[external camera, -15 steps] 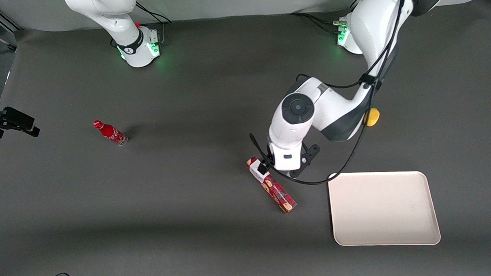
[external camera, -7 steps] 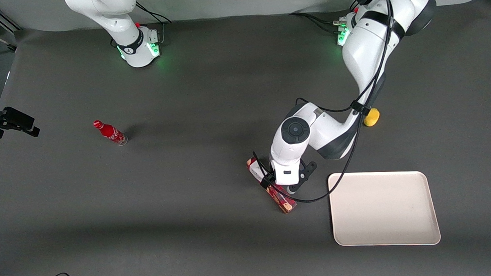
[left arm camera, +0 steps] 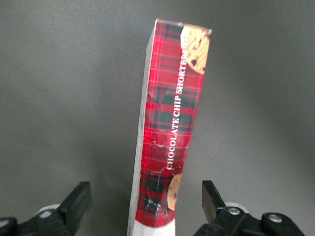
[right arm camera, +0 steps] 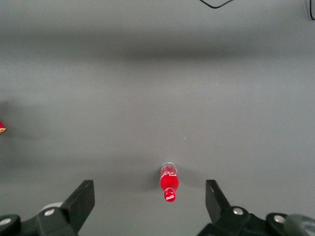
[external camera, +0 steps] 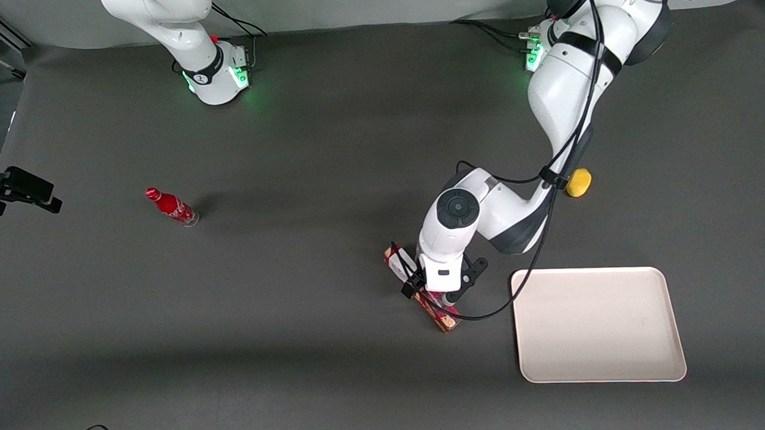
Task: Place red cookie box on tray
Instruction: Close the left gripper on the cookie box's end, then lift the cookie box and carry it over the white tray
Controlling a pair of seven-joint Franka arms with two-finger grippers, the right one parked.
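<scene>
- Across the whole scene spreads the dark grey worktop [external camera: 335, 318], carrying everything else.
- Toward the working arm's end, close to the edge nearest the front camera, the cream-white tray [external camera: 599, 325] lies flat on the worktop with nothing on it.
- Near the middle of the worktop the working arm reaches down; its gripper [external camera: 431, 288] sits low over the red cookie box [external camera: 446, 316].
- The cookie box [left arm camera: 167, 142] lies flat on the worktop, slanted, just beside the tray's corner but apart from it; its white-labelled end points away from the front camera.
- From the wrist camera the jaws stand wide apart, one finger [left arm camera: 78, 201] on each long side of the box, neither touching it, so nothing is held.
- A small red soda bottle [external camera: 171, 207] stands toward the parked arm's end, well apart from the box.
- A small yellow object [external camera: 579, 182] rests on the worktop, farther from the front camera than the tray, partly covered by the arm.
</scene>
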